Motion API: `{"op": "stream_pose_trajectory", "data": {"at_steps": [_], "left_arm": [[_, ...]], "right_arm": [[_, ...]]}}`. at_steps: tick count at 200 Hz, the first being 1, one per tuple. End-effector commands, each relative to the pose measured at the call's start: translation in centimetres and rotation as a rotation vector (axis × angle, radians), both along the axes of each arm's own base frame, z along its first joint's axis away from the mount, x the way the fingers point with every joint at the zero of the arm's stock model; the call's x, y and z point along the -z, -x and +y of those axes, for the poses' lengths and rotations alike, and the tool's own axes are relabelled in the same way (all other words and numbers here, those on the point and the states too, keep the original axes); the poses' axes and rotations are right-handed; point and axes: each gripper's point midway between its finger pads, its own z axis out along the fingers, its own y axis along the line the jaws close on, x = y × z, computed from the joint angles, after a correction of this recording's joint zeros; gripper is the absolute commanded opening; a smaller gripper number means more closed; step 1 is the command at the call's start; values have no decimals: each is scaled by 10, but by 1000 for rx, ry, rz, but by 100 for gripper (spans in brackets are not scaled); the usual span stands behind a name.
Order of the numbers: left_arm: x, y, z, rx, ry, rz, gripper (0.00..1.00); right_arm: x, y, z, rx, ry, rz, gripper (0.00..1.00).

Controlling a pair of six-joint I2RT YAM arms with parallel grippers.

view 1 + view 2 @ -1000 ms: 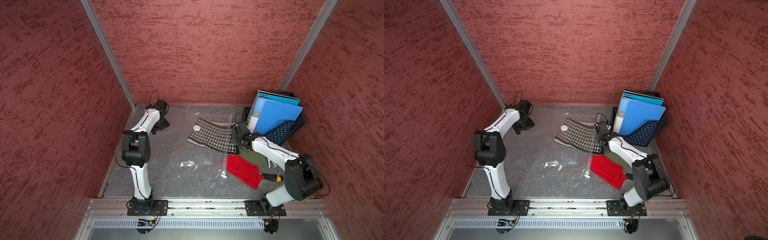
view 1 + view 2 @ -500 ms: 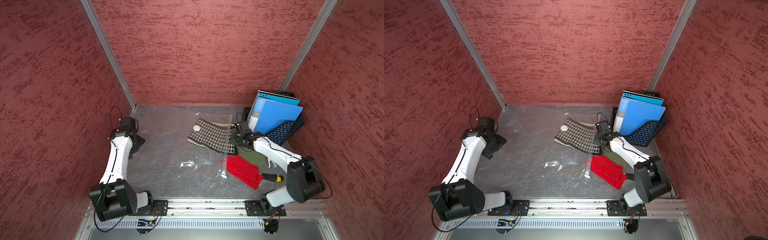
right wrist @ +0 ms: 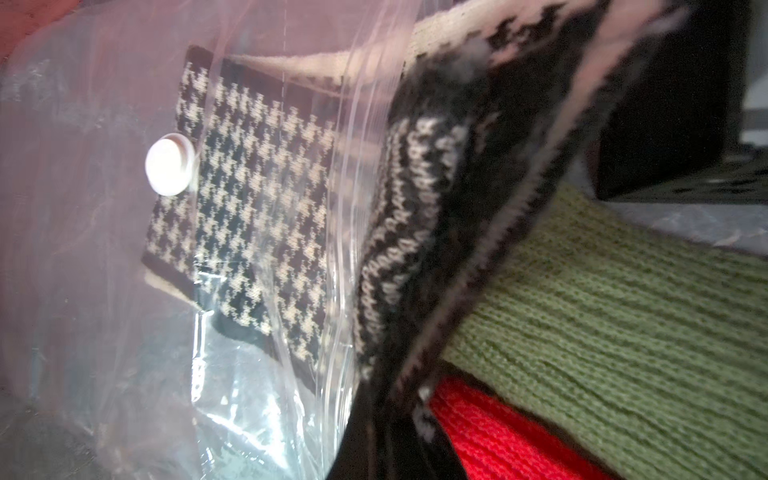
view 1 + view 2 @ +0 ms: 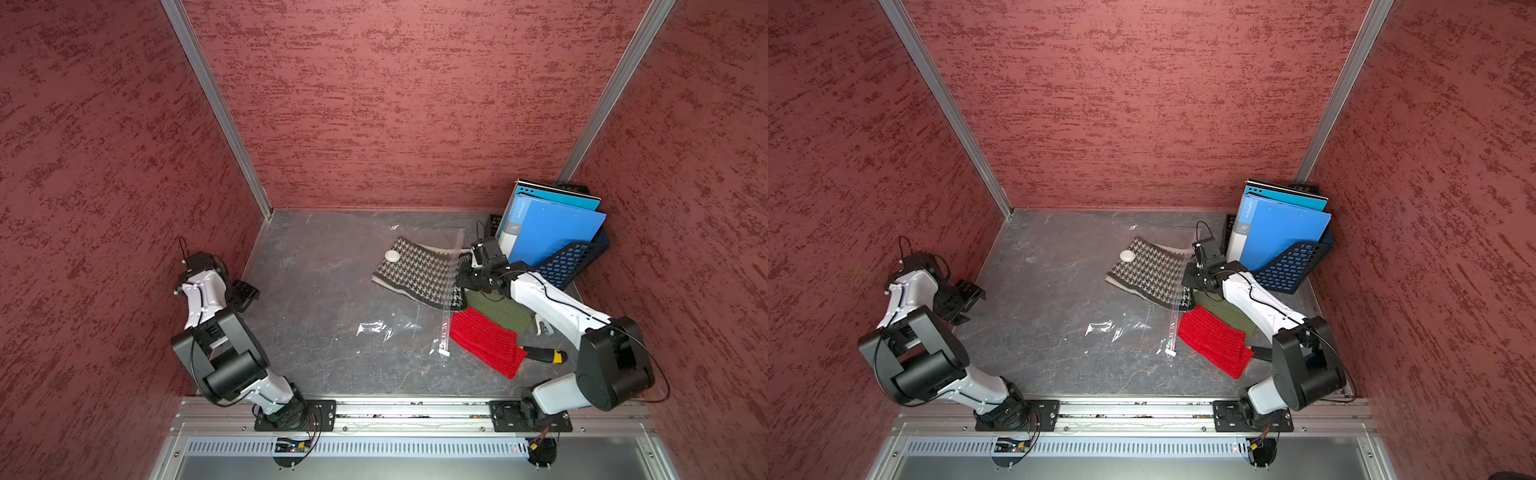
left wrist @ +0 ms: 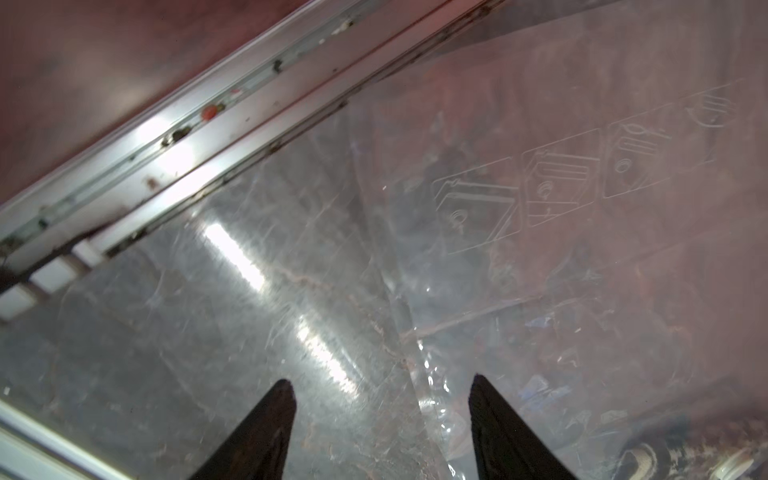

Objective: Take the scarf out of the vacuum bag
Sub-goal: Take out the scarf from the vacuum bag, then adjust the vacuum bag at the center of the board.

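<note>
**One scarf end out, the rest inside the bag**

We judge the pull-out step to be in hand. The scarf lies mostly inside the vacuum bag, flat on the table, with the round valve cap over one of its corners. Only its striped border pokes past the zip-seal strip at the bag's mouth. The right jaws are clenched on that border, which shows bunched and lifted close to the right wrist camera. The left jaws stand released, fingertips apart, low over the bag's closed end. A crease of clear plastic runs up between them, and they grasp nothing.

Next, we think, the left jaws should close on that plastic and pin the bag while the right jaws draw the scarf out through the mouth. An unpinned bag would likely slide along with the cloth.

Room is tight on the robot's right. The green knit lies under the right arm, touching the scarf's free end, and the red knit sits just beside it. The blue folders in their rack stand close behind the wrist. We would lift the scarf and carry it toward the front, where bare table shows. The left jaws work near the wall rail, with little space behind them.
</note>
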Motion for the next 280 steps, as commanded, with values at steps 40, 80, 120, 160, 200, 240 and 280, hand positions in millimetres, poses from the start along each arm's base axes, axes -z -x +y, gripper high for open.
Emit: {"op": "stream_pose_trajectory", "data": {"at_steps": [40,80,120,160,200,240,280], "left_arm": [[13,-16,42,82,-107,80,56],[0,-37,24,177,-286,98,61],[-54,-103,-87,385,-339,-123,58],[-48,-166,-248,583,-29,-331,42],[-27,-210,-396,878,12,-296,49],[7,-223,-442,1023,-146,-163,59],[28,-227,-429,1023,-238,-97,67]], "right_arm": [[-28,1,8,-17,-91,-76,0],[13,-4,-21,72,17,49,0],[2,-4,-67,191,183,54,0],[1,-4,-76,210,233,51,0],[-1,-6,-69,190,197,32,0],[-6,-11,-53,135,120,-3,0],[-7,-11,-52,129,110,0,0]]}}
